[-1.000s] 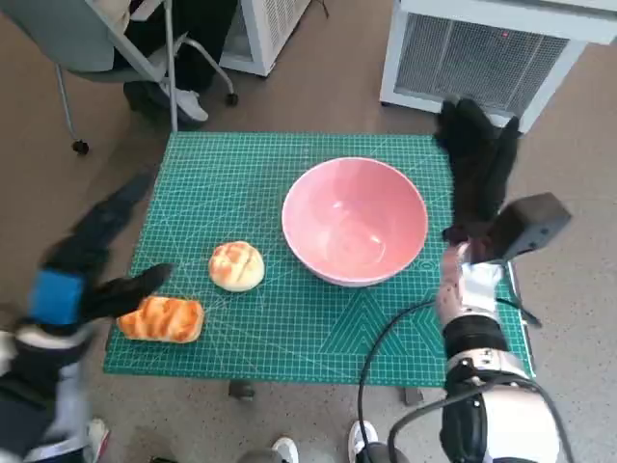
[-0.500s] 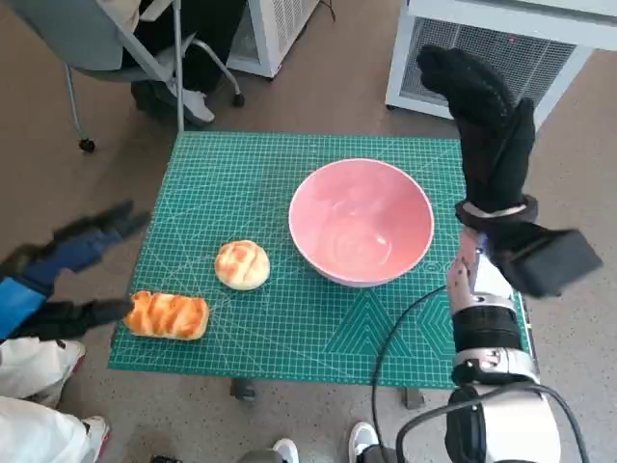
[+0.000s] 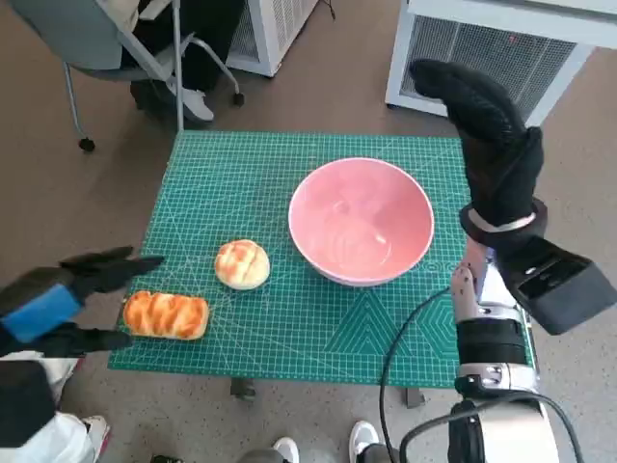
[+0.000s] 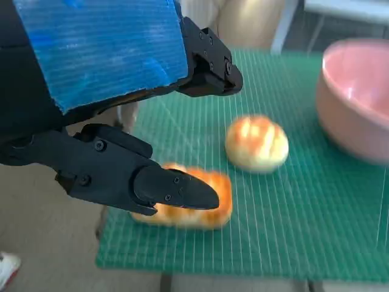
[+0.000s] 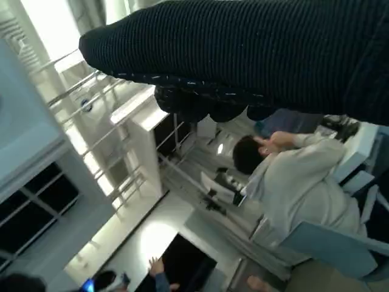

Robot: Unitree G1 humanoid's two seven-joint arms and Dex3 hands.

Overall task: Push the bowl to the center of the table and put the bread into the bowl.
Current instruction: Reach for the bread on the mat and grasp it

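**Bowl about centred, bread not yet in**

My left hand (image 3: 58,299) hovers at the mat's near-left edge, fingers spread, holding nothing, just beside the long loaf (image 3: 165,314). The round bun (image 3: 241,263) lies near it, between loaf and pink bowl (image 3: 361,220). The bowl looks roughly central and empty, so I judge the loading still to do. My right hand (image 3: 487,135) is raised beyond the bowl, fingers loosely extended, empty. Farther off: chair (image 3: 92,48), white unit (image 3: 496,48). Nothing blocks the loaf.
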